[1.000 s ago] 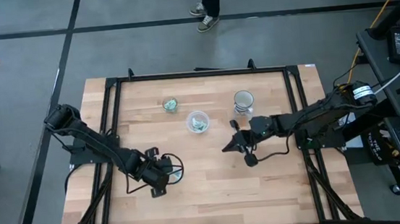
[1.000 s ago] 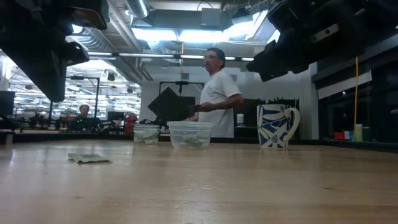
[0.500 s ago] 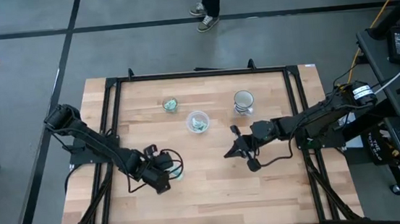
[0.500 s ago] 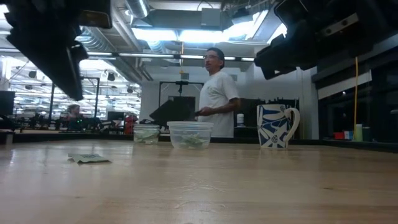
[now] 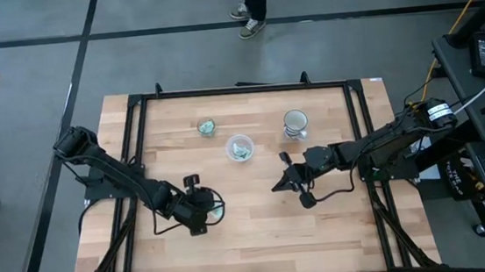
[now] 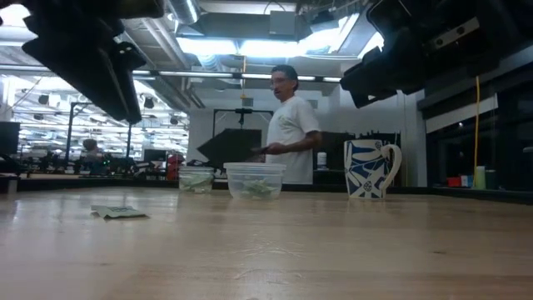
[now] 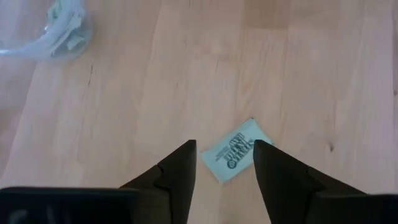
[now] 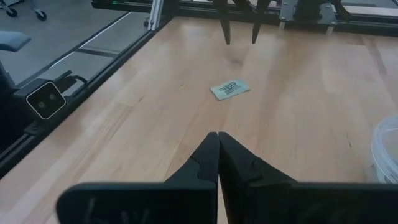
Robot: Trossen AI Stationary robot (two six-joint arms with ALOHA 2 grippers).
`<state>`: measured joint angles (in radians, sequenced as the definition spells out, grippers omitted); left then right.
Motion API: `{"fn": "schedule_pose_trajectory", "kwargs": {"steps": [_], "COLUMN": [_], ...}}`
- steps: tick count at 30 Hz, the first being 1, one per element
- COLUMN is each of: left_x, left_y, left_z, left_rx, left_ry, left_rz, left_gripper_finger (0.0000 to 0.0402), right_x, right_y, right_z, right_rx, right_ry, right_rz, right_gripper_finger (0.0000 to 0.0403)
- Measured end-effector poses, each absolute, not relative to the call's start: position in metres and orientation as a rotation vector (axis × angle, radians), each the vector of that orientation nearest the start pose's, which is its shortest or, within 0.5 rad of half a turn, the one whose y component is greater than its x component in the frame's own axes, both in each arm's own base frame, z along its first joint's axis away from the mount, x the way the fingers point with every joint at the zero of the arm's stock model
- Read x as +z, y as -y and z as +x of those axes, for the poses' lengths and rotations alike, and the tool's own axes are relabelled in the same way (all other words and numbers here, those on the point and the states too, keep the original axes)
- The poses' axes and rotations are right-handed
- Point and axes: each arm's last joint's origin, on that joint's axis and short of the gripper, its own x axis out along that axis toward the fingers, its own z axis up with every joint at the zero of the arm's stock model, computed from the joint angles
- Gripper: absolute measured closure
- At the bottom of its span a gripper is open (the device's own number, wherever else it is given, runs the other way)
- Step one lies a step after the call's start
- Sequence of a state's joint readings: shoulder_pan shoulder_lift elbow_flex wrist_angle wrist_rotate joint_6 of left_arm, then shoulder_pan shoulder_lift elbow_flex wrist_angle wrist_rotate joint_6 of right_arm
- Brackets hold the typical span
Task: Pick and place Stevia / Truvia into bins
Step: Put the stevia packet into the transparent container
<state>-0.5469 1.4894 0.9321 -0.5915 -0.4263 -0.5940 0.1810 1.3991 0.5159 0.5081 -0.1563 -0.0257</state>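
One pale green Stevia / Truvia sachet (image 7: pixel 236 151) lies flat on the wooden table, also seen in the low view (image 6: pixel 119 212) and the right wrist view (image 8: pixel 230 89). My left gripper (image 7: pixel 224 146) hangs open above it at the table's near left (image 5: pixel 206 208), one finger on each side, clear of it. The bins stand toward the far edge: a small clear cup (image 5: pixel 206 127) and a wider whitish cup (image 5: pixel 240 148), both with sachets inside. My right gripper (image 5: pixel 275 184) is shut and holds nothing, above the table's middle.
A blue-and-white mug (image 5: pixel 294 124) stands right of the bins. A black frame (image 5: pixel 238 90) runs around the tabletop. A person (image 6: pixel 291 125) stands beyond the far edge. Bare wood lies between the two grippers and along the near edge.
My left gripper has opened and shifted a little toward the table's right, so that it now stands over the sachet. The sachet has stayed flat where it was. My right gripper has drifted slightly toward the near edge, still shut.
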Motion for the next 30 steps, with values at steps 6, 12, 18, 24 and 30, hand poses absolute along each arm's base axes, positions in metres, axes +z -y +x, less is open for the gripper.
{"fn": "schedule_pose_trajectory", "kwargs": {"steps": [6, 12, 18, 24, 30], "left_x": [0.183, 0.15, 0.13, 0.127, 0.126], "left_y": [0.133, 0.139, 0.137, 0.132, 0.126], "left_z": [0.252, 0.257, 0.263, 0.267, 0.271], "left_rx": [0.203, 0.105, 0.135, 0.112, 0.067], "left_ry": [-1.052, -1.198, -1.258, -1.304, -1.334], "left_rz": [0.05, 0.185, 0.203, 0.131, 0.034], "left_gripper_finger": [0.0233, 0.0232, 0.0232, 0.0233, 0.0255], "right_x": [0.177, 0.177, 0.177, 0.177, 0.177], "right_y": [-0.052, -0.052, -0.052, -0.052, -0.052], "right_z": [0.261, 0.261, 0.261, 0.261, 0.261], "right_rx": [0.337, 0.337, 0.338, 0.338, 0.338], "right_ry": [-0.379, -0.378, -0.377, -0.377, -0.377], "right_rz": [-0.024, -0.026, -0.031, -0.031, -0.03], "right_gripper_finger": [0.0397, 0.0397, 0.0397, 0.0397, 0.0397]}}
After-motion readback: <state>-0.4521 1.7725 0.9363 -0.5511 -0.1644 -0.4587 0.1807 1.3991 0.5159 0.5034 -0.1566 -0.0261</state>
